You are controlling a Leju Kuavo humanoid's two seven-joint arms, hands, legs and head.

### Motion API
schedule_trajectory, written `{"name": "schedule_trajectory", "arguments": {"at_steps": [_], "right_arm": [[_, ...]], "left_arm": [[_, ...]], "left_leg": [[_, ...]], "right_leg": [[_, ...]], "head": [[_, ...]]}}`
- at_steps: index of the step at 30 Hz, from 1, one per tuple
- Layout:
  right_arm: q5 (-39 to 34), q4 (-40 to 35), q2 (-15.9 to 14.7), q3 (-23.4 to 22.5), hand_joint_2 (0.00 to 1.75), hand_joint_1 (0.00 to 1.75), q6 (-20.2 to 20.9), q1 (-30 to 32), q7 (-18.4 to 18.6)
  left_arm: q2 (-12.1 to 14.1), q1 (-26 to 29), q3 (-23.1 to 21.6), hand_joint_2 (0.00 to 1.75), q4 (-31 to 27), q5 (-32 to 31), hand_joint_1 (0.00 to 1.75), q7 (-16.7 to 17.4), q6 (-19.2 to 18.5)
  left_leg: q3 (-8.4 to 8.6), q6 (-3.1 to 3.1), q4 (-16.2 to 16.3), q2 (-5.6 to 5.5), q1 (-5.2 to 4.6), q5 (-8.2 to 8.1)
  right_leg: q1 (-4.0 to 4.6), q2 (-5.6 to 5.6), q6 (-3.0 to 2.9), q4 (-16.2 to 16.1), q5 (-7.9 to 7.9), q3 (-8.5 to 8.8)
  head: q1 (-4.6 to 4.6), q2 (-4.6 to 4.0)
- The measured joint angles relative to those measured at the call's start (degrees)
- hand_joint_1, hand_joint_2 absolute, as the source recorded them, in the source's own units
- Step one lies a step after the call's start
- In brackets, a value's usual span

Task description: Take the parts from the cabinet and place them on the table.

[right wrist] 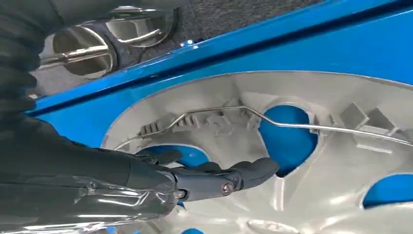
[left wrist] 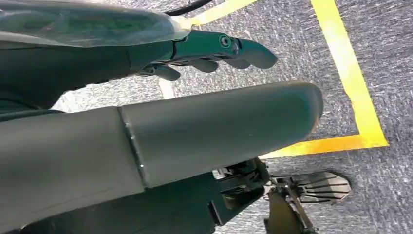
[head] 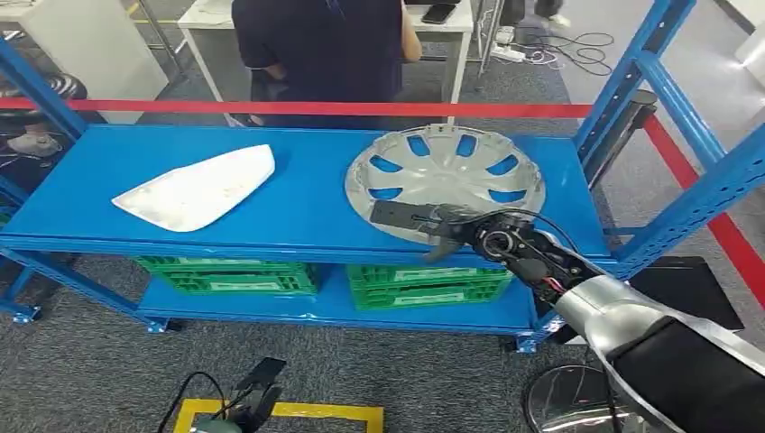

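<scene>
A silver hubcap (head: 451, 171) lies hollow side up on the right part of the blue cabinet's top shelf (head: 307, 198). My right hand (head: 424, 224) reaches over its near rim. In the right wrist view its dark fingers (right wrist: 229, 176) stretch out across the hubcap's grey inside (right wrist: 302, 195), beside a spoke opening and under the wire ring. I see no closed grip on the rim. A white curved panel (head: 198, 189) rests on the shelf's left part. My left hand (left wrist: 219, 53) hangs over the floor, fingers loose, holding nothing.
Green crates (head: 424, 287) fill the lower shelf. Blue slanted uprights (head: 686, 194) frame the cabinet's right end. A red bar (head: 316, 107) runs behind the shelf, with a person (head: 325, 45) sitting beyond it. Yellow tape (left wrist: 350, 73) marks the grey carpet.
</scene>
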Motion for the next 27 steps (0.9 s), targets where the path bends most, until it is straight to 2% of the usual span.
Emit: {"name": "schedule_trajectory", "arguments": {"at_steps": [16,21,27], "right_arm": [[-0.3,0.2,0.0,0.0,1.75,0.0,-0.5,0.3,-0.5],[2.1,0.3,0.0,0.2,1.75,0.0,-3.1,0.4,-0.2],[5.9,0.8,-0.7,0.7,1.75,0.0,-7.8,0.4,2.6]], "left_arm": [[0.0,0.0,0.0,0.0,0.0,0.5,0.0,0.0,0.0],[0.0,0.1,-0.1,0.0,0.0,0.9,0.0,-0.4,0.0],[0.1,0.5,-0.2,0.0,0.0,1.0,0.0,-0.6,-0.2]], "left_leg": [[0.0,0.0,0.0,0.0,0.0,0.0],[0.01,0.0,0.0,0.0,0.0,0.0],[0.02,0.0,0.0,0.0,-0.01,0.0]], "right_leg": [[0.0,0.0,0.0,0.0,0.0,0.0],[0.0,0.0,0.0,0.0,0.0,0.0],[0.0,0.0,0.0,0.0,0.0,0.0]], "head": [[0.0,0.0],[0.0,0.0],[0.0,0.0]]}}
